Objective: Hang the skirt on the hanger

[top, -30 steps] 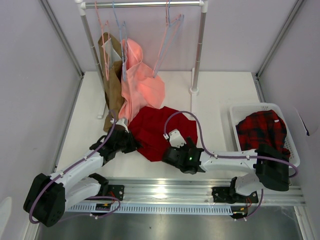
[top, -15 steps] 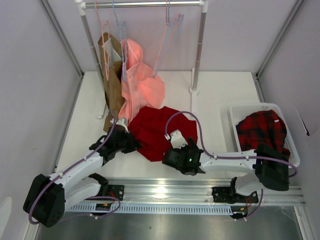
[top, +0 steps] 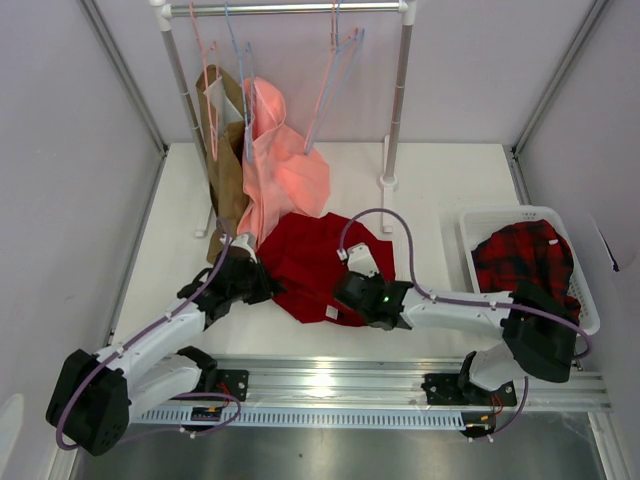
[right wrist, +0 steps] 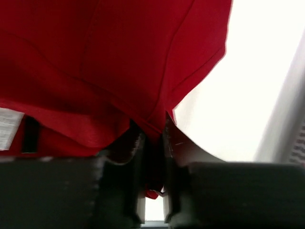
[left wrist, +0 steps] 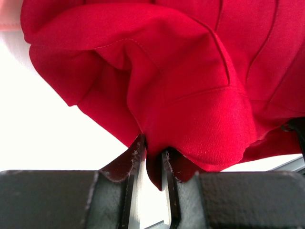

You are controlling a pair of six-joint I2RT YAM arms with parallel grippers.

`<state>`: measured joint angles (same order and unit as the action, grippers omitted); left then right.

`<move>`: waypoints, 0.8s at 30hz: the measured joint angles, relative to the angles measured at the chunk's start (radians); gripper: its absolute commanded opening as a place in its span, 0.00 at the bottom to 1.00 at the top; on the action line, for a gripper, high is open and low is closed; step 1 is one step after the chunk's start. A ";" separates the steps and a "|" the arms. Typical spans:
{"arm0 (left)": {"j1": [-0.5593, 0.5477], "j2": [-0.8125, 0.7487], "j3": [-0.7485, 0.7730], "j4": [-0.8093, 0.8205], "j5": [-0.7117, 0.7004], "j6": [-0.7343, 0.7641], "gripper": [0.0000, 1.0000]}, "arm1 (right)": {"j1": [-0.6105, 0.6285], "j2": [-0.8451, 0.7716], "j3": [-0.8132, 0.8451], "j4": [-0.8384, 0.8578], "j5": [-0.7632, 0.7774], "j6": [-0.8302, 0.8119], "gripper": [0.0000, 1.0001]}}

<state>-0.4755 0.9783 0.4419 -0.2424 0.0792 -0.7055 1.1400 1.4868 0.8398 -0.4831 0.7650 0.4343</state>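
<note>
The dark red skirt (top: 320,262) lies crumpled on the white table, with its small white label (top: 331,313) showing at the near edge. My left gripper (top: 264,290) is shut on the skirt's left edge, and a fold of the skirt (left wrist: 167,71) is pinched between its fingers (left wrist: 137,155). My right gripper (top: 346,290) is shut on the near right edge of the skirt (right wrist: 119,57), beside the label (right wrist: 8,128). The pale pink hanger (top: 327,88) hangs bare on the rail at the back, next to a light blue one.
A brown garment (top: 226,170) and a salmon-pink garment (top: 288,168) hang on the rack's left side, reaching down to the skirt's far edge. The rack's right post (top: 398,100) stands behind. A white basket (top: 468,218) with plaid cloth (top: 525,258) sits at the right.
My right gripper has pushed in over the skirt's near right edge and shut on it. The cloth there has shifted and the label now shows. The left gripper has kept its grip.
</note>
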 measured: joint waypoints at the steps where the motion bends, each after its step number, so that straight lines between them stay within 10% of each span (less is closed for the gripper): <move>1: 0.000 -0.001 0.006 -0.005 -0.003 0.000 0.22 | -0.015 -0.014 -0.001 0.010 -0.037 -0.003 0.03; 13: 0.000 0.002 0.067 -0.014 -0.025 0.007 0.21 | -0.604 -0.510 -0.117 0.319 -1.051 0.189 0.00; 24: 0.004 0.045 0.123 -0.016 -0.051 0.008 0.18 | -0.665 -0.379 -0.206 1.018 -1.585 0.690 0.04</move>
<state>-0.4717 1.0229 0.5652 -0.2581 0.0280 -0.6979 0.4755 1.1076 0.6334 0.5350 -0.8204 1.1240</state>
